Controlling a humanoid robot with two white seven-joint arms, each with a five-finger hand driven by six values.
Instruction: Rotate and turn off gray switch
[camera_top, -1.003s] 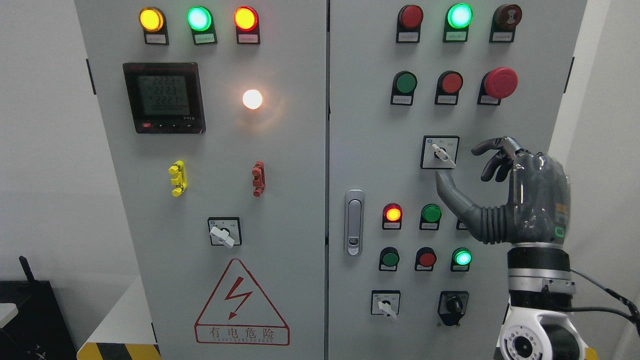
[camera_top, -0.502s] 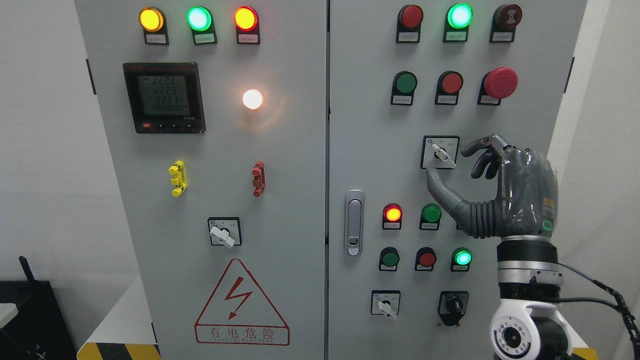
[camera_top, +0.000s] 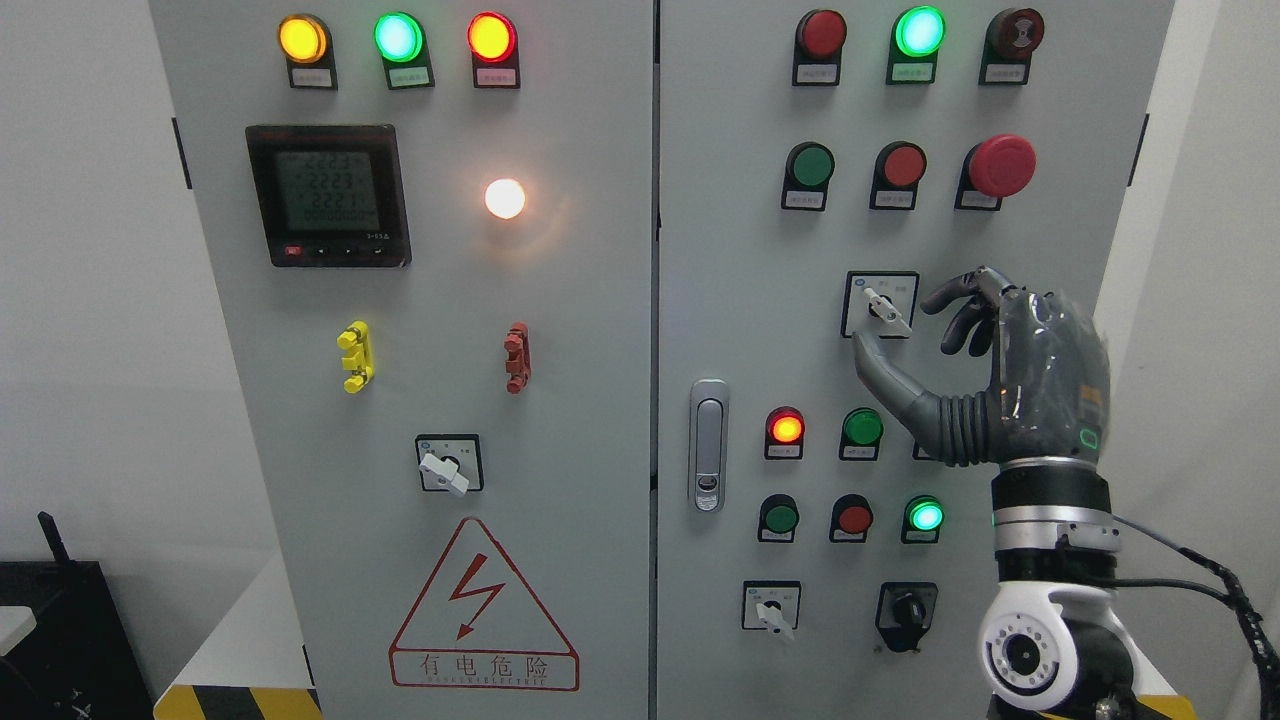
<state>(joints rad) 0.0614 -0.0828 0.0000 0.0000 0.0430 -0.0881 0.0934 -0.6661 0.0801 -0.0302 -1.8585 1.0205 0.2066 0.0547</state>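
Note:
The gray rotary switch (camera_top: 885, 309) sits in a black-framed square plate on the right cabinet door. Its white-gray lever slants from upper left to lower right. My right hand (camera_top: 900, 325) is raised just right of it, open and holding nothing. The thumb tip (camera_top: 862, 345) is at the plate's lower left corner and the curled fingers (camera_top: 958, 300) hover just right of the plate. Thumb and fingers flank the lever without closing on it. The left arm is out of view.
Similar rotary switches sit lower on the right door (camera_top: 771, 607) and on the left door (camera_top: 449, 464). A black selector knob (camera_top: 906, 610), lit indicator lamps, push buttons, a red mushroom button (camera_top: 1000, 165) and the door latch (camera_top: 708, 445) surround the hand.
My right hand has moved left and slightly up toward the gray switch, with thumb and fingers now flanking its plate. The lever's angle is unchanged.

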